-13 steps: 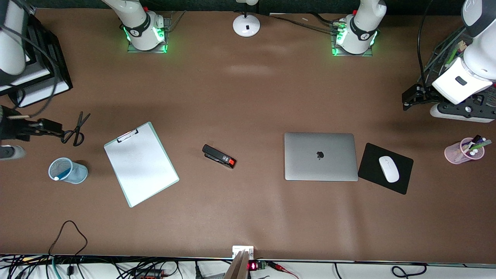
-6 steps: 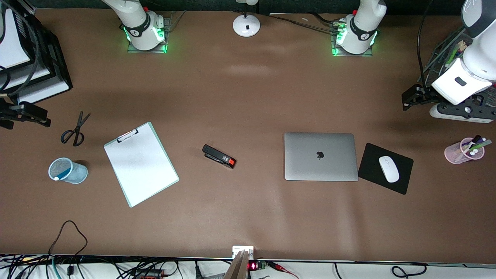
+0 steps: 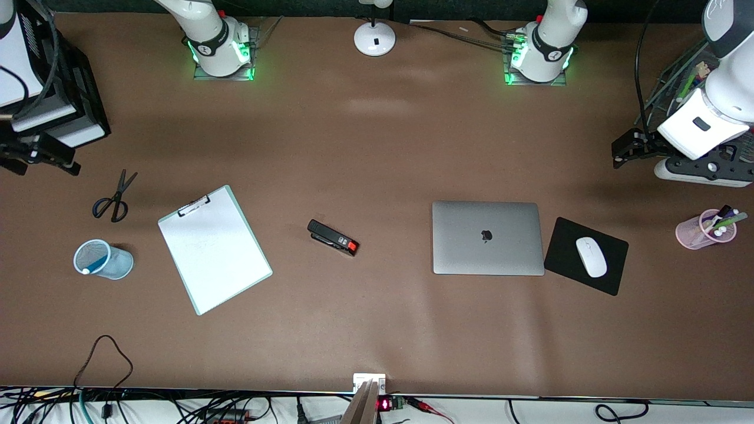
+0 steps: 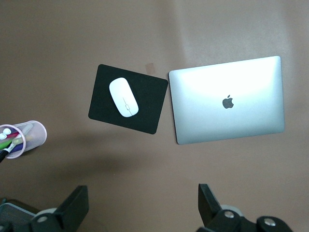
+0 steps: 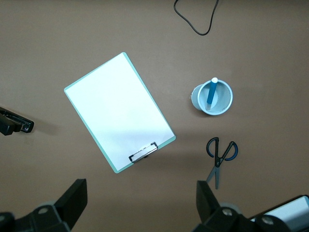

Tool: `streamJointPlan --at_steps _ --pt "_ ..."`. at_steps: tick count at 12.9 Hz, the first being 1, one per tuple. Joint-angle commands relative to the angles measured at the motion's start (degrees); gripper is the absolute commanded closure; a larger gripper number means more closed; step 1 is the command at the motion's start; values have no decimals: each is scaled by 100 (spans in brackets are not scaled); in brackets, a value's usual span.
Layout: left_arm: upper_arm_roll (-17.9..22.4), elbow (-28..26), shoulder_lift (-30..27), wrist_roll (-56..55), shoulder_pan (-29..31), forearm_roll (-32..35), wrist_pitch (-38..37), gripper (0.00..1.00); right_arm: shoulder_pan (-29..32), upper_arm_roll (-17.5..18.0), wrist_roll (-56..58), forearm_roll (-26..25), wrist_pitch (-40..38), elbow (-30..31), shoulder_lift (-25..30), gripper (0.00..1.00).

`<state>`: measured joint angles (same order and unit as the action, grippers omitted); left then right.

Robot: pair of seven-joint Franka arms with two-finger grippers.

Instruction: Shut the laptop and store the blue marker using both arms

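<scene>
1. The bench (image 3: 377, 141) is a wide brown surface, and both my arms are drawn back to its two ends.
2. My left arm (image 3: 721, 76) is raised at its own end of the bench; my right arm (image 3: 23, 65) is raised at its end.
3. The laptop (image 3: 488, 238) lies shut and flat, lid up with the dark logo showing, toward my left arm's end. My left wrist view shows it too (image 4: 227, 106).
4. The clipboard (image 3: 214, 249) lies flat and skewed toward my right arm's end.
5. The mouse pad (image 3: 565, 244) sits just beside the laptop, a white mouse (image 3: 591, 257) on it.
6. My left pincer (image 4: 140, 205) hangs spread and empty over bare bench near the pad.
7. My right pincer (image 5: 140, 203) hangs spread and empty over bare bench near the clipboard's clip end.
8. The blue cup (image 3: 103, 259) stands beside the clipboard, nearer the bench end.
9. The pink cup (image 3: 705, 229) with pens stands at my left arm's end.
10. The scissors (image 3: 113, 197) lie near the blue cup, farther from the front camera.
11. The stapler (image 3: 333, 237) lies between clipboard and laptop.
12. The marker (image 5: 211, 94) stands tilted inside the blue cup, white end up.
</scene>
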<state>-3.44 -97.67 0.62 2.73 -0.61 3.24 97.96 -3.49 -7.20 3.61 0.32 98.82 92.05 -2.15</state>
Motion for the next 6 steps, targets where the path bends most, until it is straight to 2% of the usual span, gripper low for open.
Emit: streamJointPlan --at_steps 1,2,6 --pt "-8 213 96 131 26 2 -146 0 50 17 -89 73 130 578 549 0" --pt "-8 204 96 131 26 2 -146 0 50 -79 -63 90 33 525 593 0" --pt "-8 204 96 131 26 2 -146 0 23 -54 -72 108 -21 384 584 0"
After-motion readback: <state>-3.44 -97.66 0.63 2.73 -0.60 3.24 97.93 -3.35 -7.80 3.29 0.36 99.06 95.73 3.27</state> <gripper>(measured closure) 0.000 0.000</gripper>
